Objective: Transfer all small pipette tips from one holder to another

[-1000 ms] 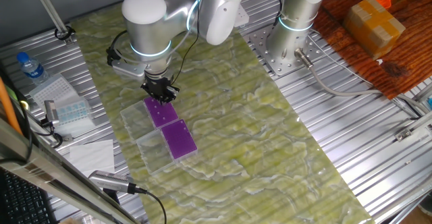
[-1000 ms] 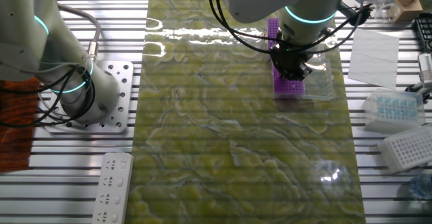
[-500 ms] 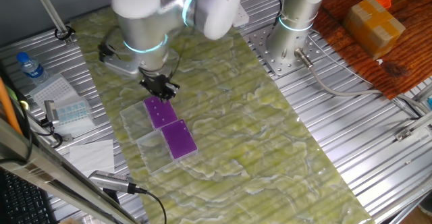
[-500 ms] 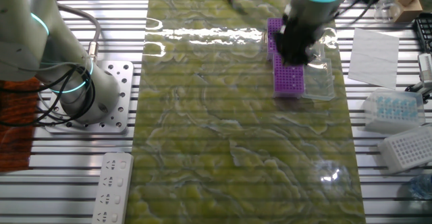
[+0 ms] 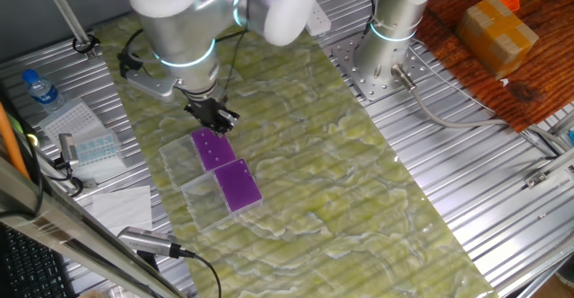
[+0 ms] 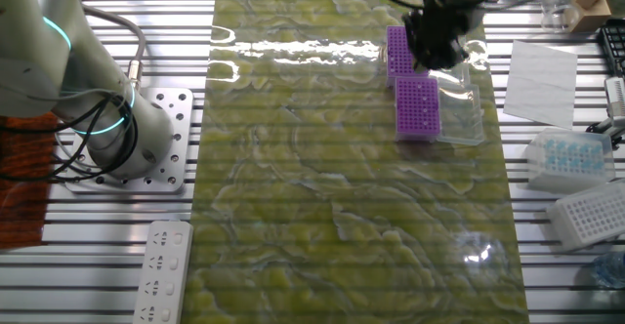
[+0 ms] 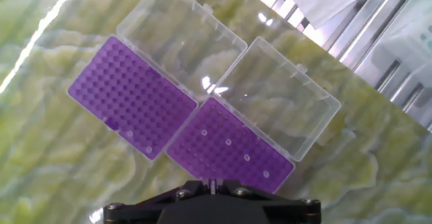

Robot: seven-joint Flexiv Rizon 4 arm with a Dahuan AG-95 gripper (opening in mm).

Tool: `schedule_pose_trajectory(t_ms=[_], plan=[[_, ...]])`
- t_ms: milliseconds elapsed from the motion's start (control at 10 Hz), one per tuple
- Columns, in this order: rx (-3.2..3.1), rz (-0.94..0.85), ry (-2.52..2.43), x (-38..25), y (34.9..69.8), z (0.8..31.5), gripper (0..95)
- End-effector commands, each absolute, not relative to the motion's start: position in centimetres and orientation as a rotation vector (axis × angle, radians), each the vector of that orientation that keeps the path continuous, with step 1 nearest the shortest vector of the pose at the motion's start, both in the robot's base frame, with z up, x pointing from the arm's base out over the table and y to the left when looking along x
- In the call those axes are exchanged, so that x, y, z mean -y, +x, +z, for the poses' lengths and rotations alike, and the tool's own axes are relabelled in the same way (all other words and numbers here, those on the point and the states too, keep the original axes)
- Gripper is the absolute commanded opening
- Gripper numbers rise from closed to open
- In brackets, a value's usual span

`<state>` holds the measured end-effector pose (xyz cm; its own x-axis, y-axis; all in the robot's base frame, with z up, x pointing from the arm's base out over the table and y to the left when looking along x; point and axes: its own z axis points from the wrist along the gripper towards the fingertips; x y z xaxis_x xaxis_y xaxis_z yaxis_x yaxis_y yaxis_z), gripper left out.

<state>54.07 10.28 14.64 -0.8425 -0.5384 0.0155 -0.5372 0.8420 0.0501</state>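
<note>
A: What's closest in the hand view?
B: The gripper (image 7: 213,183), fingers pressed together with a thin whitish tip pinched between them, hovering over the near purple rack (image 7: 229,146).
A: And the small pipette tips (image 7: 228,142)?
B: A few white dots scattered in that rack. The far purple rack (image 7: 131,96) lies just beside it, both clear lids (image 7: 277,92) open flat on the green mat (image 5: 341,172)

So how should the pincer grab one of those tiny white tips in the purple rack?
Probably by the top end that pokes out of its hole, coming straight down from above. The small pipette tips show only as dots in the purple rack, so their sides look hidden. The pincer already hovers over that rack.
</note>
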Motion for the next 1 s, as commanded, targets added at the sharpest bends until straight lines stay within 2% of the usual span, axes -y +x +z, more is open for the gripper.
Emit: schedule_pose_trajectory(t_ms=[100,400,1000], plan=[[3.072,-0.078,0.632,-16.3,53.7,14.0,0.0],[3.096,-0.066,0.563,-19.1,53.2,12.7,0.0],[3.131,-0.057,0.574,-19.2,53.2,9.8,0.0]])
